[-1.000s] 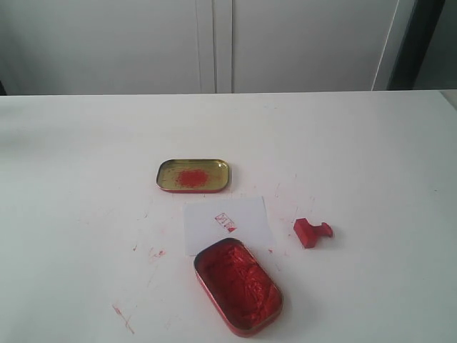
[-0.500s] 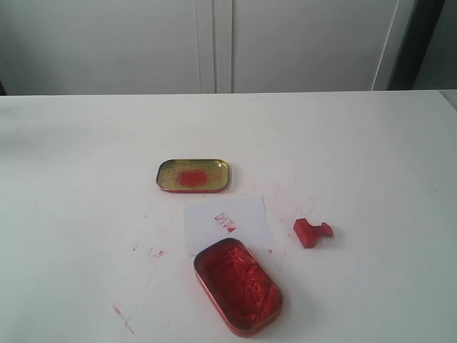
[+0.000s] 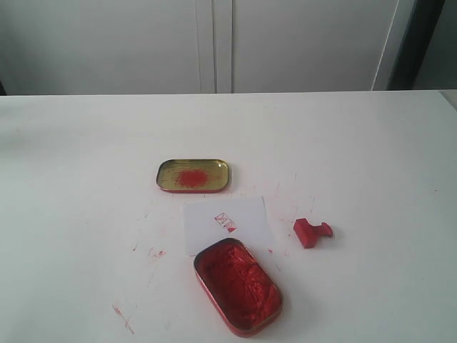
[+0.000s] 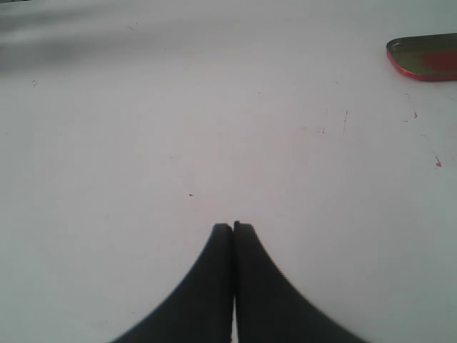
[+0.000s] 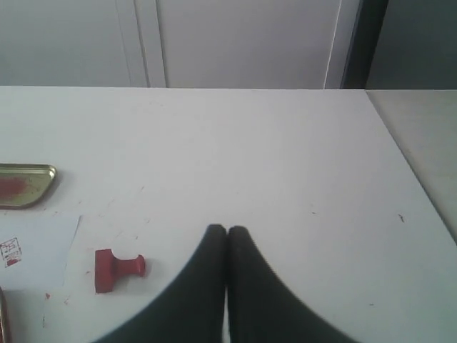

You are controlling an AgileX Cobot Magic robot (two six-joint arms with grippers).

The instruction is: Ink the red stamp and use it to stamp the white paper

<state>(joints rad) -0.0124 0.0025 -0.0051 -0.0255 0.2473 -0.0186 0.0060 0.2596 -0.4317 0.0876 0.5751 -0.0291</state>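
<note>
- Closed tight with nothing between its fingers, my left end effector [image 4: 233,227] hangs over the bare worktop [image 3: 357,143]; my right end effector [image 5: 227,229] is likewise pressed closed and empty.
- On its side lies the red stamp [image 3: 313,232], just right of the white paper [image 3: 227,225], clear of both arms.
- That paper bears a small red print [image 3: 225,222].
- I see the ink tin [image 3: 238,286] overlapping the paper's near edge, and the gold lid [image 3: 193,175] just beyond its far edge.

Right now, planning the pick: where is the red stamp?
In the exterior view, the red stamp lies on its side just right of the white paper, apart from the open ink tin.
</note>
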